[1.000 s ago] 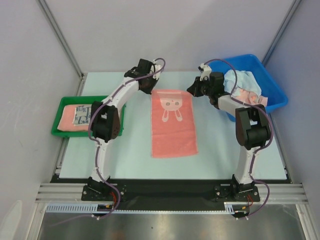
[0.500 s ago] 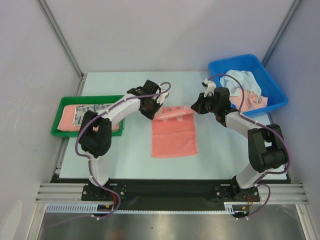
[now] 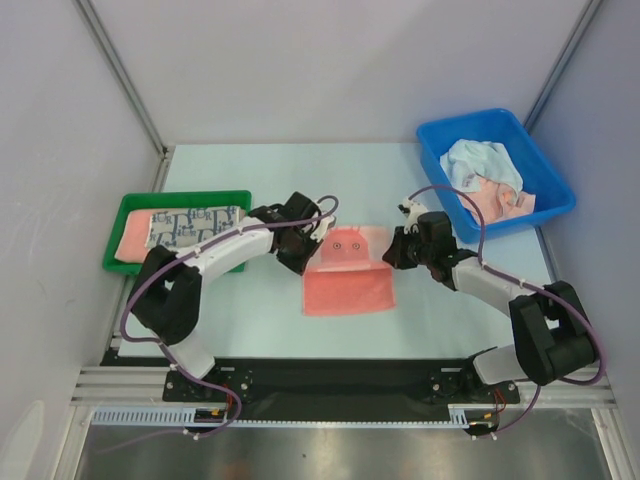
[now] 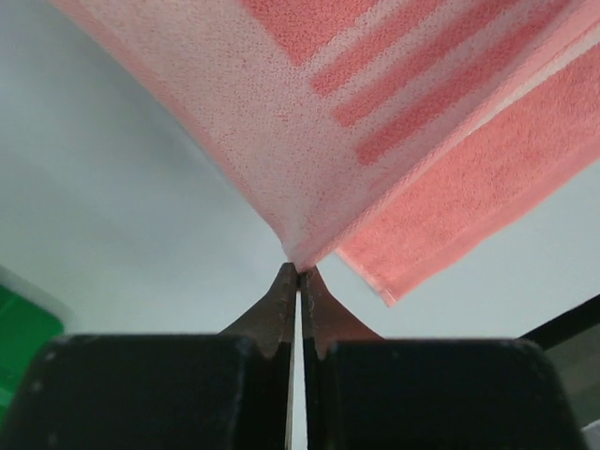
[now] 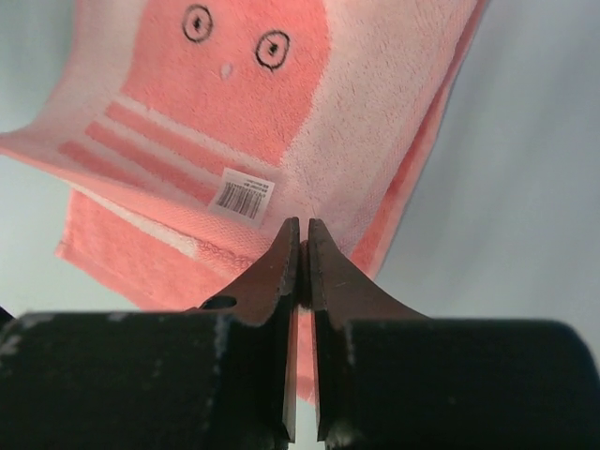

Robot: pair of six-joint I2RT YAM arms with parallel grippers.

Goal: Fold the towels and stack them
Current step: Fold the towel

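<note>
1. Pink towel (image 3: pixel 346 288): lying in the middle of the surface (image 3: pixel 250 310), its far half being carried over the near half.
2. Handling note: the two raised corners should be travelling level and landing on the near corners, edges matching, before any release.
3. Left end effector (image 3: pixel 306 250): gripping the flap's left corner, jaws pressing together on cloth.
4. Right end effector (image 3: pixel 393 250): gripping the right corner likewise, jaws nearly meeting.
5. Arms: both reaching low and inward, wrists facing each other across the towel.

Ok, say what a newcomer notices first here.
The salmon-pink terry towel with a cartoon face, mid-table, lies half folded, with the left gripper and right gripper each pinching a corner of its upper flap. Next, the blue plastic bin of crumpled cloths at back right and the green plastic tray of folded towels at left.
</note>
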